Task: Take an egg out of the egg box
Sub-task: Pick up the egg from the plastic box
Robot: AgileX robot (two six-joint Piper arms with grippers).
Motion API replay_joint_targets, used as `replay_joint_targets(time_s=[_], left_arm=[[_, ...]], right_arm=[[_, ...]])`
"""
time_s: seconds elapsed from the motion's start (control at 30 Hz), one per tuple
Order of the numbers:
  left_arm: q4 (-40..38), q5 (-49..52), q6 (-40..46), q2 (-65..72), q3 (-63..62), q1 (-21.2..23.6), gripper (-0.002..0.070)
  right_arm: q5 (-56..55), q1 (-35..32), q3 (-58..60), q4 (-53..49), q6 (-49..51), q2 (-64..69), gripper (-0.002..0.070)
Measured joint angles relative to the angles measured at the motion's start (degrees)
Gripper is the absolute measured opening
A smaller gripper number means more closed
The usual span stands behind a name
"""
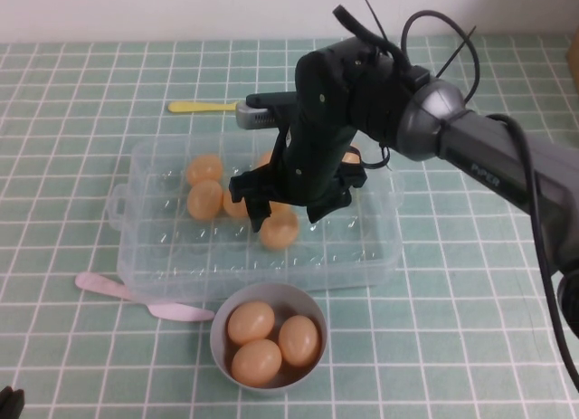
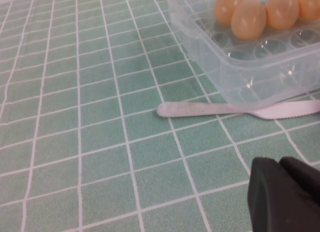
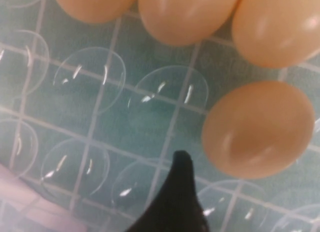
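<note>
The clear plastic egg box (image 1: 163, 256) lies mid-table and holds several tan-orange eggs. My right gripper (image 1: 285, 218) hangs open inside the box, its black fingers on either side of one egg (image 1: 279, 229) in the near row. In the right wrist view that egg (image 3: 257, 129) lies just beside one black fingertip (image 3: 181, 164); the other finger is out of frame. Other eggs (image 1: 205, 200) sit to the left, and some are hidden behind the arm. My left gripper (image 1: 9, 403) is parked at the near left corner, shut and empty (image 2: 285, 197). The box also shows in the left wrist view (image 2: 260, 71).
A grey-blue bowl (image 1: 220, 321) with three eggs stands just in front of the box. A pink plastic knife (image 1: 136, 297) lies by the box's near left corner, also in the left wrist view (image 2: 235, 109). A yellow spatula (image 1: 204, 106) lies behind the box.
</note>
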Motion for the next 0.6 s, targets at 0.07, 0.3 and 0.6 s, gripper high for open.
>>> replay_joint_targets(time_s=[0.07,0.3,0.6], left_arm=[[0.00,0.00,0.00,0.00,0.00,0.00,-0.0004],[0.00,0.00,0.00,0.00,0.00,0.00,-0.0004],[0.00,0.00,0.00,0.00,0.00,0.00,-0.0004]], right_arm=[[-0.66,0.00,-0.25,-0.12,0.16,0.60,0.0575],[-1.92,0.00,-0.33,-0.57,0.38,2.17,0.0575],[-3.63,0.32,-0.33,-0.57,0.38,2.66,0.0575]])
